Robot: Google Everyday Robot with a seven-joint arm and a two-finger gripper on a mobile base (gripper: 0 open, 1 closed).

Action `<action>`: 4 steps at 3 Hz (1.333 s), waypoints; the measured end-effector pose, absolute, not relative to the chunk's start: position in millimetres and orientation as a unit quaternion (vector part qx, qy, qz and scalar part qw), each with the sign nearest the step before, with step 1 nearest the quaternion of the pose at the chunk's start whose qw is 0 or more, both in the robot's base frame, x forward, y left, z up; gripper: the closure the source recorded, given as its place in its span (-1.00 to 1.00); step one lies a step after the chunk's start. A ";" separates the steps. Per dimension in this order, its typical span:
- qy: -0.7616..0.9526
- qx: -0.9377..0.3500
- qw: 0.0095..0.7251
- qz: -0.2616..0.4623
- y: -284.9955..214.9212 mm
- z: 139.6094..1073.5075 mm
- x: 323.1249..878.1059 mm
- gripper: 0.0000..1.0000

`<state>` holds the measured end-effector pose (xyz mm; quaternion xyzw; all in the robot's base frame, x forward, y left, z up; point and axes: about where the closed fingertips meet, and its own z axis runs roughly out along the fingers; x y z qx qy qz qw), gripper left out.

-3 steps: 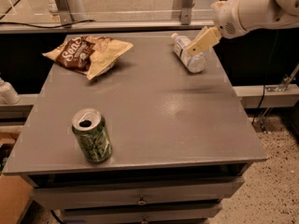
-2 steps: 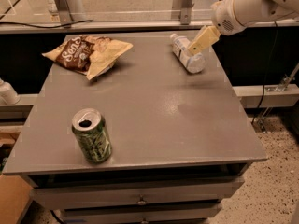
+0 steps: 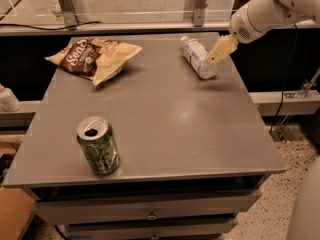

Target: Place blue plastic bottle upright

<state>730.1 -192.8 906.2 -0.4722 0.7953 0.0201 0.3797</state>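
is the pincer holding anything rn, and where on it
Cannot tell. The pincer sits at the base end of the blue plastic bottle, which lies on its side, but no clear grip shows.

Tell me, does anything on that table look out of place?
The blue plastic bottle lies on its side at the table's far right, not standing like the green can. The gripper is at its base end.

Claw (image 3: 216, 55) at the lying bottle (image 3: 194, 55), far right; can (image 3: 98, 146) front-left.
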 end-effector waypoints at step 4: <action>0.853 -0.441 0.278 0.027 -147.0 856.7 742.6 -1.00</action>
